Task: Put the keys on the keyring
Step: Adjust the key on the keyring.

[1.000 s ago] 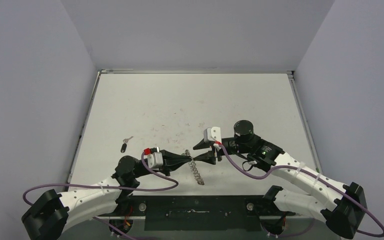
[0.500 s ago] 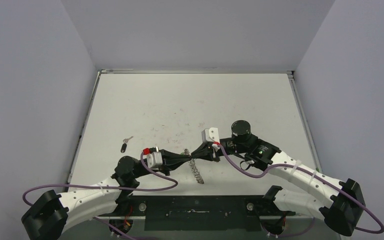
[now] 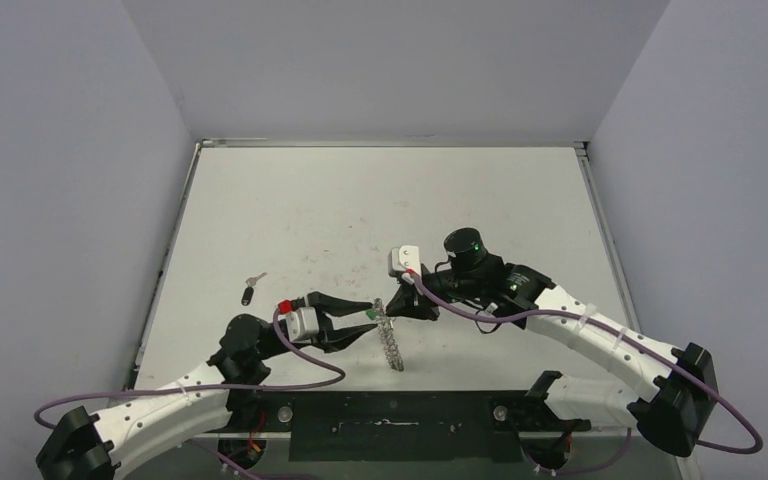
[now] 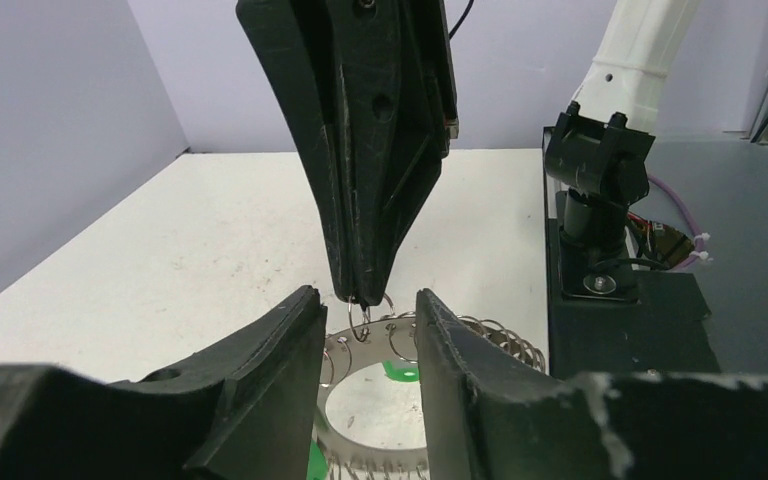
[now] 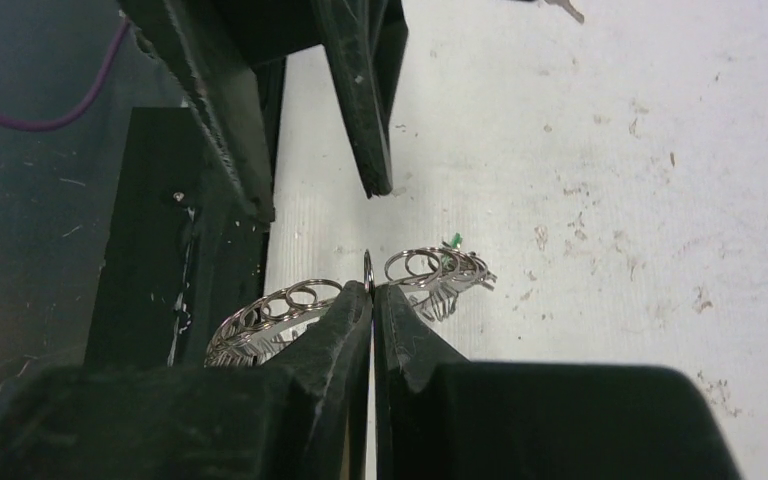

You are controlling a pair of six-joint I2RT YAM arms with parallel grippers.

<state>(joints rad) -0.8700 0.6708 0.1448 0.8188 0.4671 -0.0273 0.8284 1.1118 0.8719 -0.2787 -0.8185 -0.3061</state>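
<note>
The keyring [image 3: 392, 345] is a silver hoop rimmed with small wire loops, hanging from my right gripper above the table's near middle. My right gripper [image 3: 388, 308] is shut on one thin loop at its top [image 5: 369, 268]. My left gripper [image 3: 366, 320] stands open, its fingers [image 4: 270, 370] either side of the keyring [image 4: 380, 440] without touching it. A green key head [image 4: 397, 372] shows through the hoop; I cannot tell whether it hangs on it. The black-headed key [image 3: 247, 294] and the silver key [image 3: 255, 278] lie together at the left.
The table's raised rim [image 3: 170, 250] runs along the left side near the two loose keys. The black base plate [image 3: 390, 420] of the arms lies in front of the keyring at the near edge. A purple cable [image 3: 310, 370] loops by the left arm.
My right gripper has shut on a loop of the keyring. My left gripper, shut on the keyring before, has opened and drawn back a little.
</note>
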